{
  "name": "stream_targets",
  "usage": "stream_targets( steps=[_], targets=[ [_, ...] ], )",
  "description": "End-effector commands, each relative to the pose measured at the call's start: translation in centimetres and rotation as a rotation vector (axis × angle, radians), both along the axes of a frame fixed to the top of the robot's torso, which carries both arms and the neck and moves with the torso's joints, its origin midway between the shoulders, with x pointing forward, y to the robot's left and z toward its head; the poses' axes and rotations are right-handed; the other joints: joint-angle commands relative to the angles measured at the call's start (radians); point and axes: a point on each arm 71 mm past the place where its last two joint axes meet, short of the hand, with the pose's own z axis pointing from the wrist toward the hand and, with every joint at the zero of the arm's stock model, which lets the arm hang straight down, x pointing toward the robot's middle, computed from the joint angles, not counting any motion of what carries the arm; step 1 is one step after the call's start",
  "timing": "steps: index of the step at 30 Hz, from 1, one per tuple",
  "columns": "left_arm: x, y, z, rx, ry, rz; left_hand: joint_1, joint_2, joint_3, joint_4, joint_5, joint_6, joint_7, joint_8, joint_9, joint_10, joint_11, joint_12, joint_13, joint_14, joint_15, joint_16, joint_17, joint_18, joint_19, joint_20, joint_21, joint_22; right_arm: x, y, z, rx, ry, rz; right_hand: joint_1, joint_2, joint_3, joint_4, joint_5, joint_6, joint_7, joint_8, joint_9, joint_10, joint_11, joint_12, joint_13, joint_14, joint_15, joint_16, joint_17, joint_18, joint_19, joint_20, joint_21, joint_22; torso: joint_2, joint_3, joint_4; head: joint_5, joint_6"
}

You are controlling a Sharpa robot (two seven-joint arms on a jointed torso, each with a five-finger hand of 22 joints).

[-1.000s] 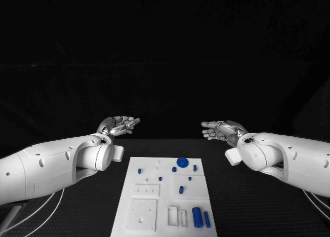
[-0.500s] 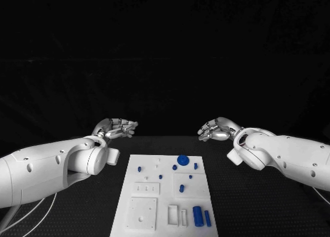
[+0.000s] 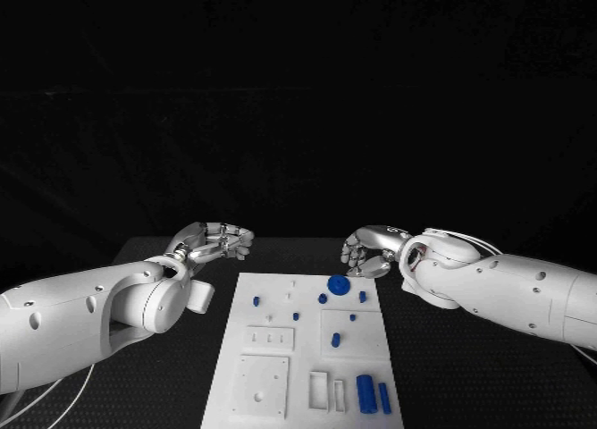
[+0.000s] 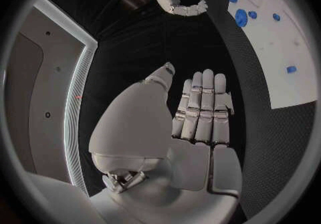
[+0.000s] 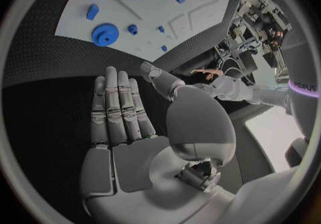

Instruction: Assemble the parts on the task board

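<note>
Near me, two blue cylinders (image 3: 365, 393) lie on the task board (image 3: 280, 380); farther, the blue gear (image 3: 339, 284). My right hand (image 3: 371, 251) has dropped toward it, empty, fingers apart; left hand (image 3: 216, 240) likewise empty. Grasp seems next.

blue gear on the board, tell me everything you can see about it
The blue gear is a round toothed disc with a raised hub at its centre, plastic by its look. It lies flat near the far edge of the white board, among smaller blue pieces. Nothing touches it; the right hand hovers just beyond it, holding nothing.
</note>
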Motion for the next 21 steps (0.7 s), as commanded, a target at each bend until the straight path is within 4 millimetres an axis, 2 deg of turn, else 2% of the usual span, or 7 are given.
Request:
stream_targets(
  steps=[1, 10, 14, 15, 16, 17, 21],
  targets=[
    [-0.3, -0.7, 0.4, -0.029, -0.021, -0.063, 0.01, 0.003, -0.01, 0.003, 0.003, 0.006, 0.0, -0.005, -0.002, 0.009, -0.002, -0.006, -0.002, 0.002, 0.0, -0.007, 0.002, 0.003, -0.002, -0.004, 0.004, 0.021, -0.1, 0.6, -0.3, -0.156, -0.08, 0.059, 0.006, -0.004, -0.005, 0.002, -0.007, 0.011, -0.002, -0.005, -0.002, 0.012, -0.002, -0.009, -0.002, 0.022, -0.006, 0.007, 0.011, 0.016, 0.02, 0.001, 0.008, 0.002, 0.023, -0.002, 0.0164, -0.009, -0.004],
    [-0.7, -1.1, 0.5, -0.041, -0.017, -0.085, 0.011, 0.003, -0.022, 0.013, 0.002, 0.008, 0.001, -0.012, -0.008, 0.01, 0.0, -0.015, -0.004, 0.001, 0.001, -0.014, 0.004, 0.001, -0.005, -0.005, 0.005, 0.021, -0.5, 2.3, -0.7, -0.219, -0.147, 0.112, 0.019, -0.013, 0.005, 0.004, -0.016, 0.017, -0.002, -0.014, -0.009, 0.026, -0.002, -0.033, -0.003, 0.106, -0.039, 0.026, 0.053, 0.021, 0.104, -0.022, 0.036, 0.011, 0.051, -0.0076, 0.0262, -0.02, -0.001],
    [-0.7, -1.3, 0.5, -0.045, -0.015, -0.097, 0.015, 0.005, -0.033, 0.023, 0.002, 0.011, 0.002, -0.017, -0.012, 0.016, -0.001, -0.022, -0.006, 0.02, -0.005, -0.007, 0.014, 0.003, 0.006, -0.01, 0.013, 0.022, -0.7, 3.0, -0.9, -0.223, -0.155, 0.13, 0.021, -0.026, 0.039, 0.014, -0.048, 0.021, -0.004, -0.018, -0.012, 0.034, -0.006, -0.045, -0.003, 0.15, -0.053, 0.036, 0.082, 0.021, 0.152, -0.04, 0.052, 0.015, 0.062, -0.0101, 0.0318, -0.026, -0.001],
    [-0.7, -1.4, 0.5, -0.046, -0.015, -0.099, 0.016, 0.005, -0.034, 0.025, 0.002, 0.011, 0.002, -0.018, -0.012, 0.016, -0.001, -0.024, -0.006, 0.02, -0.006, -0.007, 0.014, 0.003, 0.006, -0.01, 0.014, 0.022, -0.7, 3.1, -0.9, -0.224, -0.157, 0.132, 0.019, -0.028, 0.042, 0.014, -0.048, 0.023, -0.004, -0.018, -0.013, 0.036, -0.006, -0.048, -0.003, 0.155, -0.054, 0.038, 0.088, 0.021, 0.158, -0.042, 0.054, 0.016, 0.064, -0.0119, 0.0364, -0.031, -0.002],
    [-0.8, -1.5, 0.6, -0.048, -0.015, -0.101, 0.017, 0.005, -0.035, 0.026, 0.002, 0.012, 0.002, -0.018, -0.013, 0.017, -0.001, -0.024, -0.006, 0.02, -0.006, -0.008, 0.015, 0.003, 0.006, -0.01, 0.014, 0.022, -0.7, 3.2, -0.9, -0.229, -0.158, 0.133, 0.018, -0.028, 0.045, 0.013, -0.048, 0.023, -0.005, -0.019, -0.013, 0.037, -0.006, -0.05, -0.003, 0.16, -0.055, 0.039, 0.093, 0.021, 0.164, -0.044, 0.055, 0.017, 0.066, -0.0161, 0.0479, -0.043, -0.002],
    [-0.8, -1.5, 0.6, -0.049, -0.015, -0.104, 0.018, 0.005, -0.037, 0.028, 0.002, 0.012, 0.002, -0.019, -0.014, 0.017, 0.0, -0.026, -0.006, 0.018, -0.005, -0.01, 0.015, 0.003, 0.005, -0.01, 0.014, 0.022, -0.7, 3.2, -0.9, -0.232, -0.157, 0.133, 0.018, -0.028, 0.047, 0.013, -0.049, 0.024, -0.005, -0.019, -0.013, 0.038, -0.007, -0.052, -0.003, 0.164, -0.056, 0.04, 0.098, 0.021, 0.168, -0.046, 0.056, 0.017, 0.069, -0.0179, 0.0522, -0.046, -0.001],
    [-0.9, -1.7, 0.6, -0.051, -0.014, -0.109, 0.025, 0.006, -0.046, 0.038, 0.002, 0.014, 0.002, -0.023, -0.016, 0.019, 0.0, -0.033, -0.008, 0.013, -0.003, -0.017, 0.017, 0.001, 0.0, -0.009, 0.013, 0.021, -0.6, 3.2, -1.0, -0.243, -0.157, 0.131, 0.015, -0.029, 0.049, 0.013, -0.051, 0.026, -0.005, -0.02, -0.014, 0.04, -0.008, -0.055, -0.003, 0.171, -0.057, 0.042, 0.107, 0.021, 0.176, -0.049, 0.058, 0.019, 0.077, -0.0211, 0.056, -0.05, 0.002]
  ],
)
